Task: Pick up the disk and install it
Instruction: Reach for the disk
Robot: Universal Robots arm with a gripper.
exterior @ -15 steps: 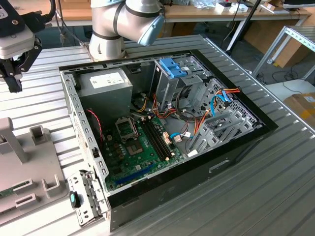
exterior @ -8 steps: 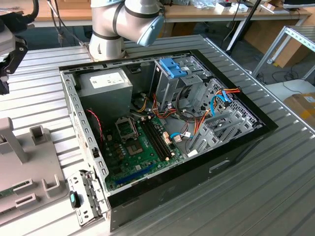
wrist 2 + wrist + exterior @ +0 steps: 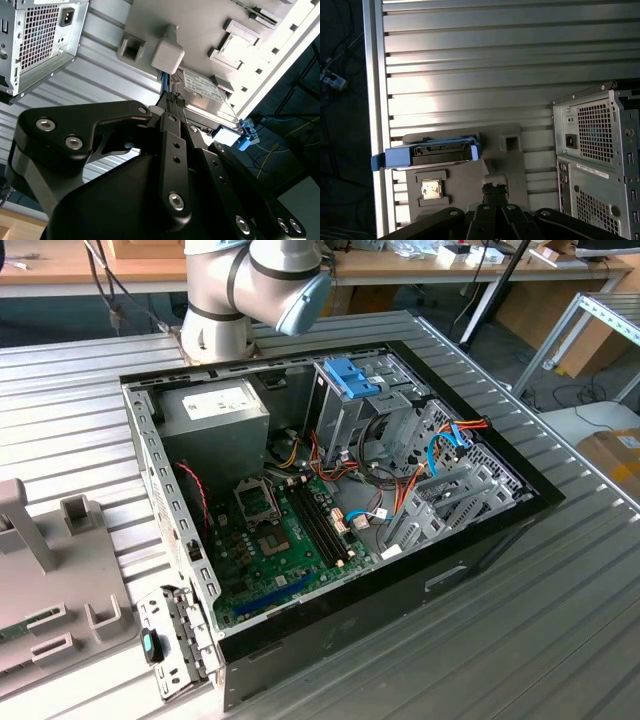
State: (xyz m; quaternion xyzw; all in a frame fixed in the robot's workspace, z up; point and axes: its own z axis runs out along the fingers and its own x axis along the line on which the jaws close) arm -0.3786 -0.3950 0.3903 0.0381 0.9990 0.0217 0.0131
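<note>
Black linkage of the gripper sat nearest the lens in both wrist views. Its jaws looked pressed together, with nothing between them. Ahead of the jaws and off to one side, the disk stood on edge in a slot of the grey holder. Blue rails framed it, and its blue end tab jutted past the holder's rim. The jaws were apart from the disk and not touching it.

A square chip lay in a pocket of the same holder, just beside the disk and nearer the jaws. The holder rested on the ribbed metal desk. To the jaws' other side stood the computer case, showing its rear grille. In the exterior view the case lay open, with a silver drive cage inside it and the arm rising behind.

The step in hand seemed to be the approach for the pick. To do it well, the jaws would need to spread wider than the disk's thickness before descending. They should be centred along its length and turned so they close on the flat faces. The plastic tab and rails could flex under a grip. The jaws should also stay clear of the chip and the holder's posts, and the disk should be drawn straight out of the slot so the rails do not bind.
</note>
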